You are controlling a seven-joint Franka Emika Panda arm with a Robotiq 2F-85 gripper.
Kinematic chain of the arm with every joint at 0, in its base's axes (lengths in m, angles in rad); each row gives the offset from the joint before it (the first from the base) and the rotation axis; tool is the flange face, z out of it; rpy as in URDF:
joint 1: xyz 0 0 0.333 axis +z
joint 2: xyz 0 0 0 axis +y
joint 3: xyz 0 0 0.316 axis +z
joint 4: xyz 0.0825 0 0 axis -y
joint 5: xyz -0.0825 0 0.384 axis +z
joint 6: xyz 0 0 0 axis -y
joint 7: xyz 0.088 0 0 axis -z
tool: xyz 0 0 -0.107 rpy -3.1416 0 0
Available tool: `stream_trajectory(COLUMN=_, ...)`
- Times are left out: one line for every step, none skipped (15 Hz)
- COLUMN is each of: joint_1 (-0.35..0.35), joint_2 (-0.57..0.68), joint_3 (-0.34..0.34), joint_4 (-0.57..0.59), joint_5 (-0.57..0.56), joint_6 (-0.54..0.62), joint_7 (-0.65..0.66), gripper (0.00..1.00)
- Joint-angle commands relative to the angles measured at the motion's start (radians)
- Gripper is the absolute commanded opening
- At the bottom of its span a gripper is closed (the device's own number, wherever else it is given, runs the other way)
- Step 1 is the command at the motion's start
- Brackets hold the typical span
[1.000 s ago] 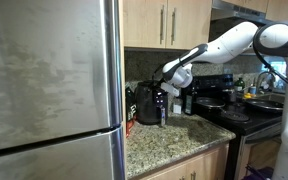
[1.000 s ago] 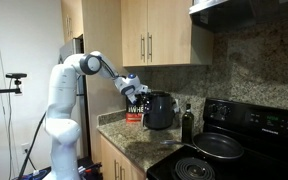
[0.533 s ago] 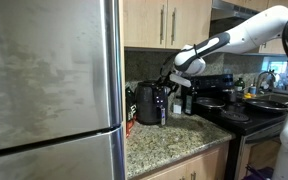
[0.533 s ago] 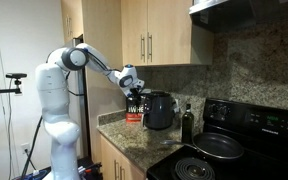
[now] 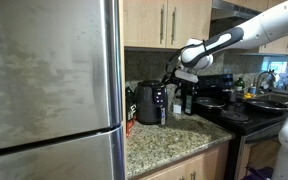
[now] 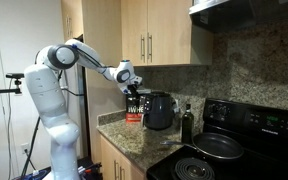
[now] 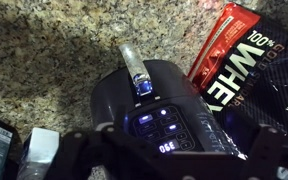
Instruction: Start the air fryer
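The air fryer (image 5: 150,103) stands on the granite countertop (image 5: 174,137) between the refrigerator (image 5: 49,90) and the stove (image 6: 229,150), with a red whey protein bag (image 7: 249,60) just beside it. In the wrist view its top control panel (image 7: 162,125) is lit, with blue buttons and a numeric readout, and the silver drawer handle (image 7: 136,70) points away from the camera. The gripper (image 6: 134,89) hangs above the fryer, apart from it. Dark finger shapes crowd the bottom edge of the wrist view, and the pincer is spread wide open. The lit panel suggests the machine is awake. Whether a cook cycle is actually running cannot be read from here, so another press may be needed. The risk lies there: the buttons sit close together, and a fingertip landing slightly off could hit a neighbouring key and change the setting or cancel the program. A press that is too hard or angled could also slide the fryer on the smooth stone into the whey bag, or tip the dark bottle (image 6: 187,124) near its other side. Compared with the earlier frames, in both exterior views the wrist is higher and farther from the fryer's top, and the forearm stretches flatter. The fryer, bag and bottle sit where they were.
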Motion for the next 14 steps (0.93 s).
stream_trajectory(joint_1=-0.031, joint_2=0.014, joint_3=0.012, joint_4=-0.006, joint_5=-0.025, joint_6=0.002, joint_7=0.004, gripper=1.00)
stream_trajectory(joint_1=-0.043, joint_2=0.023, joint_3=0.007, joint_4=-0.011, joint_5=-0.043, joint_6=0.004, joint_7=0.008, gripper=1.00)
stream_trajectory(joint_1=-0.053, joint_2=0.029, joint_3=0.000, joint_4=-0.021, joint_5=-0.055, joint_6=0.015, joint_7=-0.007, gripper=1.00)
stream_trajectory(joint_1=-0.056, joint_2=0.041, joint_3=-0.014, joint_4=-0.027, joint_5=-0.045, joint_6=0.012, joint_7=-0.045, gripper=1.00)
stream_trajectory(joint_1=-0.065, joint_2=0.054, joint_3=-0.020, joint_4=-0.032, joint_5=-0.057, joint_6=0.016, joint_7=-0.057, gripper=1.00)
stream_trajectory(joint_1=-0.071, joint_2=0.072, joint_3=-0.030, joint_4=-0.035, joint_5=-0.053, joint_6=0.021, joint_7=-0.083, gripper=1.00)
stream_trajectory(joint_1=-0.070, joint_2=0.090, joint_3=-0.042, joint_4=-0.038, joint_5=-0.022, joint_6=0.047, joint_7=-0.118, gripper=1.00)
stream_trajectory(joint_1=-0.042, joint_2=0.110, joint_3=-0.065, joint_4=-0.035, joint_5=0.122, joint_6=0.117, joint_7=-0.185, gripper=1.00)
stream_trajectory(joint_1=-0.064, joint_2=0.078, joint_3=-0.039, joint_4=-0.028, joint_5=0.014, joint_6=0.039, joint_7=-0.100, gripper=1.00)
stream_trajectory(joint_1=-0.062, joint_2=0.096, joint_3=-0.047, joint_4=-0.028, joint_5=0.069, joint_6=0.074, joint_7=-0.142, gripper=1.00)
stream_trajectory(joint_1=-0.061, joint_2=0.108, joint_3=-0.051, joint_4=-0.028, joint_5=0.092, joint_6=0.091, joint_7=-0.160, gripper=1.00)
stream_trajectory(joint_1=-0.060, joint_2=0.113, joint_3=-0.052, joint_4=-0.029, joint_5=0.099, joint_6=0.098, joint_7=-0.164, gripper=1.00)
stream_trajectory(joint_1=-0.059, joint_2=0.113, joint_3=-0.052, joint_4=-0.029, joint_5=0.101, joint_6=0.100, joint_7=-0.164, gripper=1.00)
stream_trajectory(joint_1=-0.077, joint_2=0.137, joint_3=-0.039, joint_4=-0.031, joint_5=-0.013, joint_6=0.117, joint_7=-0.107, gripper=1.00)
